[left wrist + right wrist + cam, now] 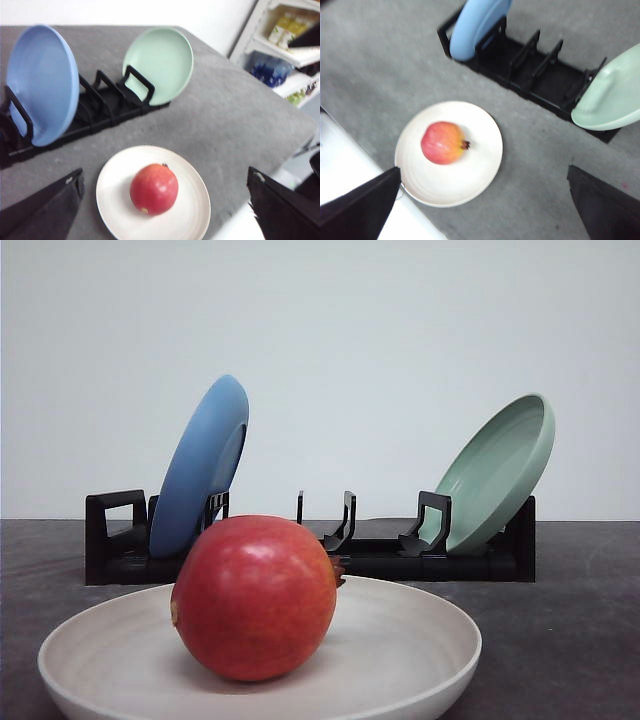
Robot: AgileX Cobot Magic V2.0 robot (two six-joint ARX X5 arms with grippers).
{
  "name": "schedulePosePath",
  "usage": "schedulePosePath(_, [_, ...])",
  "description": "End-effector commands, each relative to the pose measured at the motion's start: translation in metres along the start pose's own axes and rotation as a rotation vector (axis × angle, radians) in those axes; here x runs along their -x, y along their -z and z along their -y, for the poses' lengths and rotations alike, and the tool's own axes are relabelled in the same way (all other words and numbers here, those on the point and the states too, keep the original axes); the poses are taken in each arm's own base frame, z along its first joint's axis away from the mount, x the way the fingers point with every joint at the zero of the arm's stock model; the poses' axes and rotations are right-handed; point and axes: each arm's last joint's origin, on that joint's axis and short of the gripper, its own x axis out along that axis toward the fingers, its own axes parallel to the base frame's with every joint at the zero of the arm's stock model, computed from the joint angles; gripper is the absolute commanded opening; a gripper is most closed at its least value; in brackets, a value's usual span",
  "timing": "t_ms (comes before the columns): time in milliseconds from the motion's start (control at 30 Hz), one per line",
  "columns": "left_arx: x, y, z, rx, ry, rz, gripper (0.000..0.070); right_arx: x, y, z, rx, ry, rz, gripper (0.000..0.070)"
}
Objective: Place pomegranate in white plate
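Observation:
The red pomegranate (pixel 255 598) lies in the middle of the white plate (pixel 425 640), its brown calyx nub pointing toward the rack. From above, the left wrist view shows the pomegranate (pixel 154 189) resting in the plate (pixel 192 212). My left gripper (pixel 164 175) hangs open high over it, with its dark fingers (pixel 45 205) spread wide and holding nothing. In the right wrist view the pomegranate (pixel 442 142) sits in the plate (pixel 480 175), and my right gripper (pixel 482 169) is open above them, well clear.
A black dish rack (pixel 380 560) stands behind the white plate. A blue plate (pixel 200 470) leans in its left end and a pale green plate (pixel 497 470) in its right end. The grey table's edge (pixel 380 170) runs close beside the white plate. Shelves (pixel 285 55) stand past the table.

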Motion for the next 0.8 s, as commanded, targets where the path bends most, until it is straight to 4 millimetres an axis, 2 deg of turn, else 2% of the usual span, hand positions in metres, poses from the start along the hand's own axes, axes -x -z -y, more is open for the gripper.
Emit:
schedulePosePath(0, [0.001,-0.003,0.001,0.005,0.012,0.025,0.0627,0.002,0.011,0.002,-0.036,-0.016,0.068,0.0700])
schedulePosePath(233, [0.001,-0.005,0.002,0.015,-0.006,0.051,0.0627,-0.001,0.055,0.015,-0.101,-0.033,0.273,0.0700])
schedulePosePath(433, [0.001,-0.005,0.001,0.018,-0.016,0.060,0.0625,-0.001,0.063,0.017,-0.073,-0.037,0.301,0.0700])
schedulePosePath(467, [0.001,-0.005,0.001,0.017,-0.016,0.060,0.0600,-0.001,0.063,0.017,-0.070,-0.037,0.300,0.0700])
schedulePosePath(500, [0.001,-0.005,0.001,0.016,-0.017,0.059,0.0494,-0.001,0.063,0.017,-0.070,-0.036,0.298,0.0657])
schedulePosePath(533, [0.001,-0.005,0.001,0.015,-0.017,0.057,0.0300,-0.001,0.063,0.017,-0.069,-0.036,0.297,0.0535])
schedulePosePath(567, [0.001,-0.005,0.001,0.013,-0.019,0.054,0.0065,-0.001,0.063,0.017,-0.067,-0.038,0.295,0.0219])
schedulePosePath(600, [0.001,-0.005,0.001,0.012,-0.024,0.056,0.0024,-0.001,0.063,0.017,-0.061,-0.040,0.292,0.0039])
schedulePosePath(667, [0.001,-0.005,0.000,0.014,-0.038,0.063,0.0000,-0.001,0.063,0.017,-0.053,-0.037,0.292,0.0015])
schedulePosePath(767, [0.001,-0.005,0.000,0.017,-0.044,0.069,0.0000,-0.001,0.063,0.017,-0.040,-0.035,0.294,0.0003])
